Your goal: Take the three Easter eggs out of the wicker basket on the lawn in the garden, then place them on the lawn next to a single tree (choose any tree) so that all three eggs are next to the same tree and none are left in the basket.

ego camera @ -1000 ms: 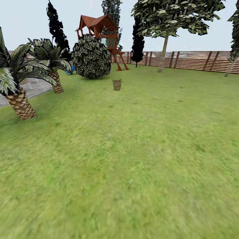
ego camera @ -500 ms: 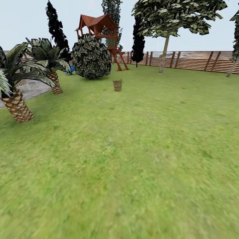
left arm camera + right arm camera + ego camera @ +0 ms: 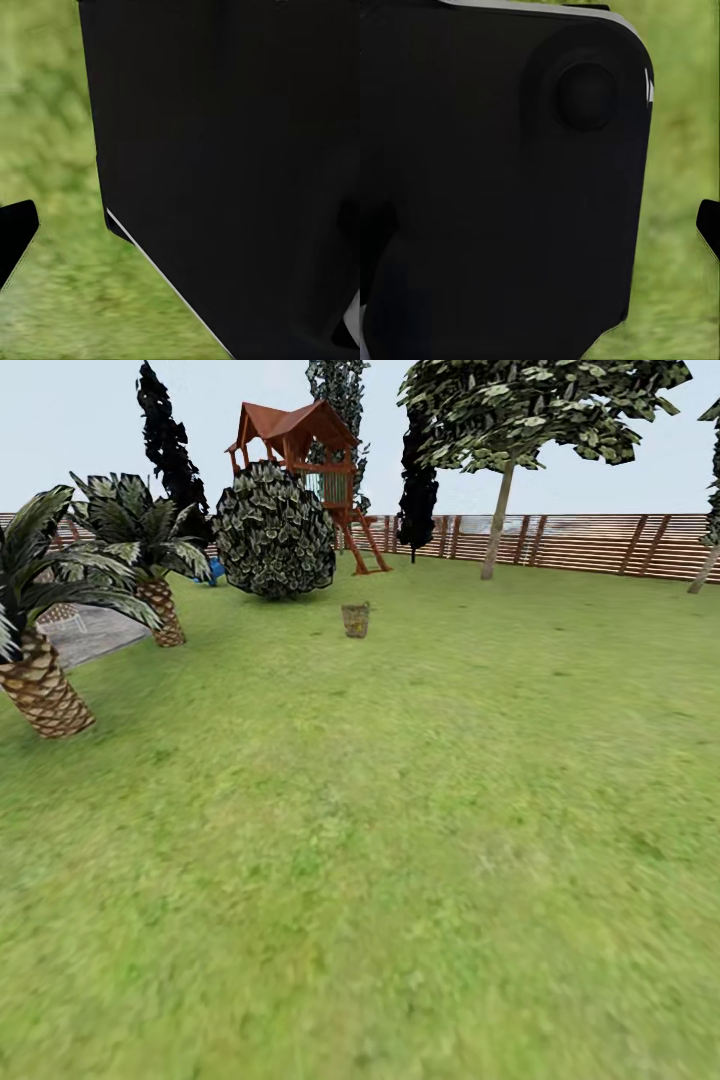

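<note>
The basket (image 3: 354, 620) is standing upright far off on the lawn (image 3: 400, 840), out in the open grass, a little in front of the round dark bush (image 3: 274, 530). It is too small from here to tell whether any eggs are lying inside it. Behind the bush a wooden playhouse (image 3: 300, 455) is rising, and a slatted fence (image 3: 590, 545) is running along the back. A pale-trunked tree (image 3: 497, 520) is growing near that fence, to the right of the basket and well apart from it. Two palms (image 3: 40, 680) are standing at the left edge of the grass. Both wrist views are showing a dark robot body (image 3: 232, 165) against grass; whether the grippers are wide or narrow I cannot tell.
</note>
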You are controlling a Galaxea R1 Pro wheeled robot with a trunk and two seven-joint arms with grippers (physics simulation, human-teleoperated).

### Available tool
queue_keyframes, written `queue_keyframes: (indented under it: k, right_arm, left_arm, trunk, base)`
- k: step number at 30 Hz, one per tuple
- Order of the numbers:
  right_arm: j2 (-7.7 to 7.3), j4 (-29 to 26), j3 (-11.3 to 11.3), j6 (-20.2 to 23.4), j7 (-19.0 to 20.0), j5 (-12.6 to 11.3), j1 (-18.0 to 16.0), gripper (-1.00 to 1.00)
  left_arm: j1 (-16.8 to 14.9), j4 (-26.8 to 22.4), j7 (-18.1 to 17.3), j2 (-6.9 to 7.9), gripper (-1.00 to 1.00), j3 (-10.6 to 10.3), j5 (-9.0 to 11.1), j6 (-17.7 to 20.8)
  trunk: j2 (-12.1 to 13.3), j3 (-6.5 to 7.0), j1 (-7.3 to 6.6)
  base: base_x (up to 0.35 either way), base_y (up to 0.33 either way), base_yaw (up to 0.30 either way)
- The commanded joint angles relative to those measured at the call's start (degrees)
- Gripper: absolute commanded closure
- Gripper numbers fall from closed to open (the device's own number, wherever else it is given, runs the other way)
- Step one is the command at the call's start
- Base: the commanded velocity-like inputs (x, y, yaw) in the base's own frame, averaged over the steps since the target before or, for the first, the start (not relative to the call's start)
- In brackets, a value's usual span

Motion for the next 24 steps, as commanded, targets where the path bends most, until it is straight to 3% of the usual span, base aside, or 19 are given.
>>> queue_keyframes:
  k: [1, 24]
  right_arm:
    - [0.0, 0.05, 0.02, -0.2, 0.02, 0.03, -0.03, -1.0]
    - [0.0, 0.04, 0.02, -0.2, -0.01, 0.11, -0.03, -1.0]
  left_arm:
    - [0.02, -0.03, 0.02, -0.01, -1.0, 0.02, 0.05, -0.03]
    - [0.01, -0.04, 0.02, -0.01, -1.0, 0.02, 0.05, -0.03]
  trunk:
    - [-0.02, -0.04, 0.03]
    - [-0.02, -0.04, 0.03]
  base:
    - [0.34, 0.074, 0.0]
    - [0.34, 0.074, 0.0]
